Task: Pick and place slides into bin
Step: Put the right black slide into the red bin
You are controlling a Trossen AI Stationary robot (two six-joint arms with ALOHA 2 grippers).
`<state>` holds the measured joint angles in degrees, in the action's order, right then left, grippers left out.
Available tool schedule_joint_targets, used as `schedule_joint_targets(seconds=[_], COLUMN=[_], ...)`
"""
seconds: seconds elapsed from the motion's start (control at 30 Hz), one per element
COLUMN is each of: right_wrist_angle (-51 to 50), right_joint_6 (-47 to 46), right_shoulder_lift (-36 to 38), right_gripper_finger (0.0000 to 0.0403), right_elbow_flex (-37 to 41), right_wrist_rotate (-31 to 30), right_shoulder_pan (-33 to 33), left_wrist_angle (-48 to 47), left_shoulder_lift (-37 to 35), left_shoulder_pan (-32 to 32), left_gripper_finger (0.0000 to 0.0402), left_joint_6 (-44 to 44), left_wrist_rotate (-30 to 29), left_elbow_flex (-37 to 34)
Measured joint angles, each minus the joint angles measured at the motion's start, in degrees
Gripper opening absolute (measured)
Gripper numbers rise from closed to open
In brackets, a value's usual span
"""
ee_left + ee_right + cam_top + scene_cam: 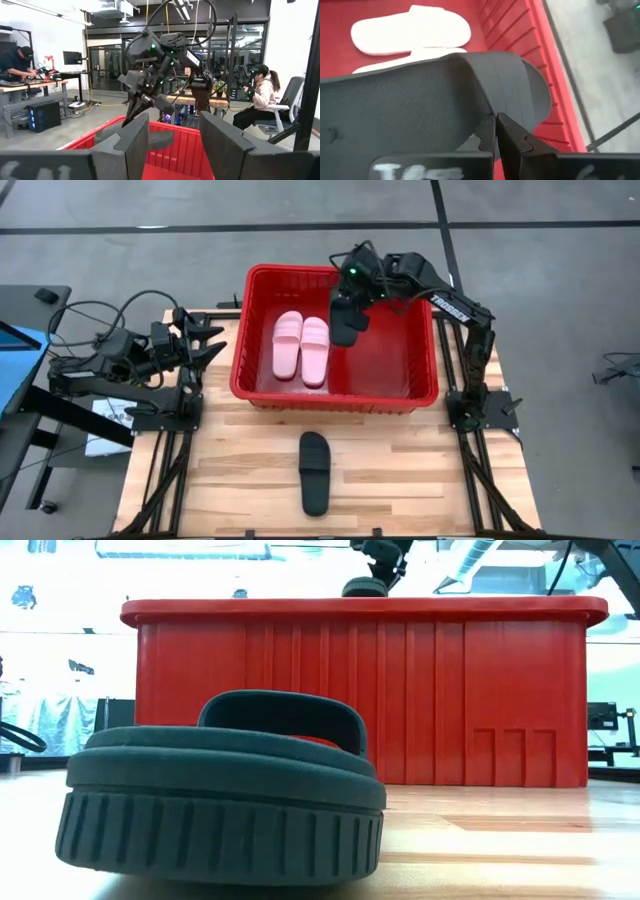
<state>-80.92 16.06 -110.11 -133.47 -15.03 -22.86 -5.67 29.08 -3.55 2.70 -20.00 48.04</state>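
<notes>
The red bin (420, 395) stands at the table's far middle. Two pale pink slides (301, 346) lie side by side, soles down, on its floor at the left. My right gripper (350, 298) is over the bin's far middle, shut on a black slide (348, 323). The other black slide (315, 472) lies sole down on the table near the front edge, and it fills the low view (220, 800). My left gripper (212, 343) is open and empty, just left of the bin's left wall. My right gripper pinches the black slide between its two fingers at the side edge where the strap meets the sole (490, 107). The fingers come from above, pointing down. The slide is tilted and hangs over the bin's floor, part of it above the rim (365, 587).
The bin's right half (395, 355) holds nothing. The table's wooden front lies on either side of the black slide. In the left wrist view, people sit at desks in the room beyond.
</notes>
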Motion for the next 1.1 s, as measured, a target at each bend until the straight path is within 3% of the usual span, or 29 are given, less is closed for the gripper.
schedule_joint_targets(seconds=[0.13, 0.27, 0.63, 0.87, 1.1], right_wrist_angle=[0.8, 3.4, 23.6, 34.4, 37.4], right_joint_6=[0.3, 0.2, -2.1, -2.1, -1.4], right_shoulder_lift=[1.1, 5.7, 24.6, 23.0, 17.7], right_gripper_finger=[0.0000, 0.0000, 0.0000, 0.0000, 0.0000], right_elbow_flex=[0.3, 5.5, 35.1, 45.9, 48.6], right_wrist_rotate=[-0.9, -1.9, -4.5, -4.4, -4.5], right_shoulder_pan=[0.7, 1.0, 1.3, 2.4, 2.5], left_wrist_angle=[0.0, 0.0, 0.0, 0.0, 0.0], left_shoulder_lift=[0.0, 0.0, 0.0, 0.0, 0.0], left_shoulder_pan=[0.0, 0.0, 0.0, 0.0, 0.0], left_gripper_finger=[0.0165, 0.0165, 0.0165, 0.0165, 0.0165], left_joint_6=[0.0, 0.0, 0.0, 0.0, 0.0], left_wrist_rotate=[0.0, -0.1, -2.0, -2.1, -2.2], left_elbow_flex=[0.0, 0.0, 0.0, 0.0, 0.0])
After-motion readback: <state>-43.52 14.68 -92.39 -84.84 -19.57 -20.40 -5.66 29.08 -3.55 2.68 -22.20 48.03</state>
